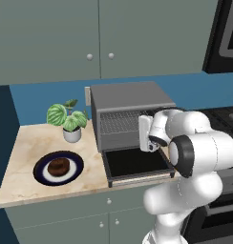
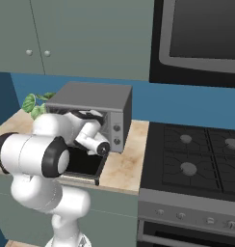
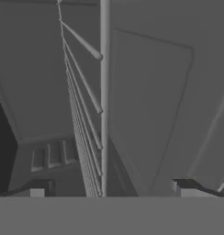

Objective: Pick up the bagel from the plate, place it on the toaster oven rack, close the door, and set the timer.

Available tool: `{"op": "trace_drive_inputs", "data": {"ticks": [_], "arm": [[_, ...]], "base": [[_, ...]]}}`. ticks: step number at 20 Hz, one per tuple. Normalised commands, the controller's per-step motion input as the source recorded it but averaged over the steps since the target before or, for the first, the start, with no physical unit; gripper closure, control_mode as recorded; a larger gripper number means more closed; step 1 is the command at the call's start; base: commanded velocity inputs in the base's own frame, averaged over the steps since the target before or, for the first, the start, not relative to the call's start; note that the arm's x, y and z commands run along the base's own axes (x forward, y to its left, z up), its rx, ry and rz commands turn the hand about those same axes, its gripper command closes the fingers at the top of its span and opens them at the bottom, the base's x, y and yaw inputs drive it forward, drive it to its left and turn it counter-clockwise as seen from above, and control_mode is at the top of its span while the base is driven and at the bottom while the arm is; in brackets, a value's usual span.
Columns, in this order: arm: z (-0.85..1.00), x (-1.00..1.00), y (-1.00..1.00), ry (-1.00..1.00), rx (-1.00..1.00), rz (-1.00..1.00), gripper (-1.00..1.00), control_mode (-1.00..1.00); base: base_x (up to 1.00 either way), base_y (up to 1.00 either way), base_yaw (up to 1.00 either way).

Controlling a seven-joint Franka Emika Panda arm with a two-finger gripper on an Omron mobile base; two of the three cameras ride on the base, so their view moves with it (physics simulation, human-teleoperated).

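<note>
Jaws (image 3: 111, 189) spread open, nothing held, poking at the oven (image 1: 129, 101) mouth by the rack (image 1: 119, 123) | bagel (image 1: 58, 167) sits on plate (image 1: 42, 173), lower left of frame, well off from jaws | door (image 1: 136, 163) down

I'm seeing a chocolate-brown bagel (image 1: 58, 167) on a navy-rimmed, white-ringed plate (image 1: 76, 160), a grey toaster oven (image 1: 129, 97) with silver wire rack (image 1: 119, 125), a dark glass door (image 1: 135, 163), a green-and-white striped plant (image 1: 67, 116), and a beige marbled counter (image 1: 24, 157).
</note>
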Motion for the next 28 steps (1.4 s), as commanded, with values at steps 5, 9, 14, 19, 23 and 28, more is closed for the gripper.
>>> {"op": "trace_drive_inputs", "data": {"ticks": [5, 9, 14, 19, 23, 28], "arm": [[-0.12, 0.52, 0.00, 0.00, 0.00, -0.02, -1.00, -1.00], [-0.18, 0.46, 0.00, 0.00, 0.00, -0.03, -1.00, -1.00], [-0.13, 0.36, 0.00, 0.00, 0.00, -0.04, -1.00, -1.00], [-0.10, 0.05, 0.04, 0.00, 0.00, -0.03, 1.00, -1.00], [-0.03, -0.14, 0.00, 0.00, 0.00, 0.00, 1.00, -1.00], [0.00, -0.31, 0.00, 0.00, 0.01, 0.00, 1.00, -1.00]], "base": [[0.00, 0.00, 0.00], [0.00, 0.00, 0.00], [0.00, 0.00, 0.00], [0.00, 0.00, 0.00], [0.00, 0.00, 0.00], [0.00, 0.00, 0.00]]}}
